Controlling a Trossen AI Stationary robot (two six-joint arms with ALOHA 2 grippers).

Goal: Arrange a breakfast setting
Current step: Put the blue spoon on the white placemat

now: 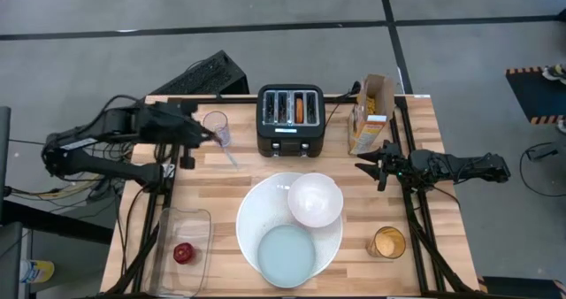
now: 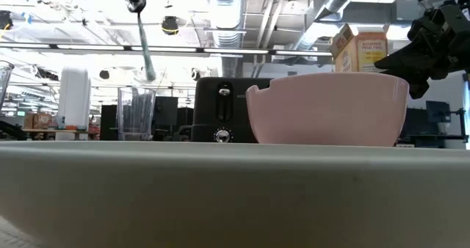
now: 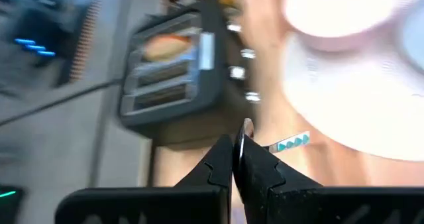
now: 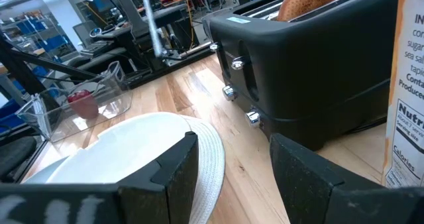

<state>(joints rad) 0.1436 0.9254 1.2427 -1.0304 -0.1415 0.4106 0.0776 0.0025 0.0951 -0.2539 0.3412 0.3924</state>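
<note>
My left gripper (image 1: 210, 138) is shut on the blue-handled spoon (image 2: 146, 48), which hangs just above a clear cup (image 1: 216, 122) left of the black toaster (image 1: 290, 120). The bagel (image 1: 301, 109) sticks out of a toaster slot. The pink bowl (image 1: 315, 199) and the pale-blue plate (image 1: 286, 252) rest on the large white plate (image 1: 250, 212). The red apple (image 1: 184, 252) lies in a clear tray (image 1: 168, 221). The cereal box (image 1: 371, 113) stands right of the toaster. My right gripper (image 1: 370, 164) is open and empty beside the box. My left gripper pinches the spoon near its upper end between its two shut fingers (image 3: 218, 168); a metal tip (image 3: 246, 126) shows past the fingertips. The blue handle (image 2: 147, 57) hangs slanting below the fingers, lifted clear, its lower end above the cup's rim.
A glass of orange drink (image 1: 386, 243) stands near the table's front right. The table's right edge (image 1: 447, 202) has bare wood beyond my right arm. A black box lies behind the table's far left corner.
</note>
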